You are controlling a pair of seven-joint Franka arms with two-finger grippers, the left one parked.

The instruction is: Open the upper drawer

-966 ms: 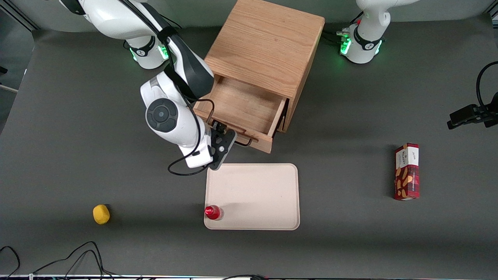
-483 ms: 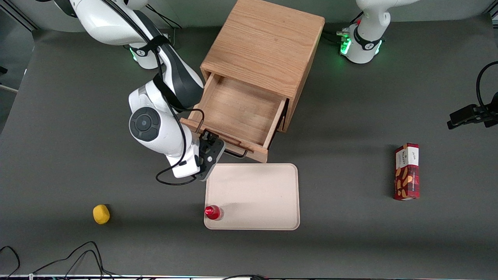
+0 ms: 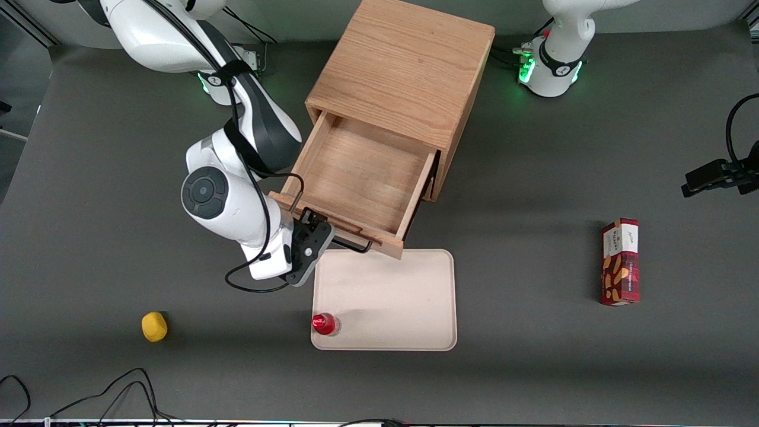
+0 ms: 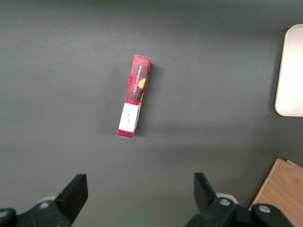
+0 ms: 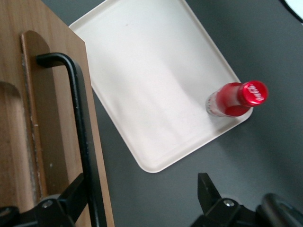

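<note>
The light oak cabinet [image 3: 403, 65] has its upper drawer [image 3: 356, 178] pulled far out, its bare wooden inside showing. The drawer front [image 3: 338, 230] carries a thin black wire handle [image 3: 351, 244], which also shows in the right wrist view as a black handle [image 5: 80, 127]. My right gripper [image 3: 311, 230] is at the handle's working-arm end, nearer the front camera than the drawer front. In the wrist view the gripper [image 5: 140, 183] is open, fingers wide apart. One finger [image 5: 71, 196] sits against the handle bar, tucked between it and the drawer front; the other hangs over bare table.
A cream tray [image 3: 391, 296] lies just nearer the front camera than the drawer front, with a red-capped bottle [image 3: 324, 324] standing on its corner. A yellow fruit [image 3: 154, 326] lies toward the working arm's end of the table. A red snack box [image 3: 620, 261] lies toward the parked arm's end.
The upper drawer has slid farther out toward the front camera and the tray. My gripper moved with the handle, the same way.
</note>
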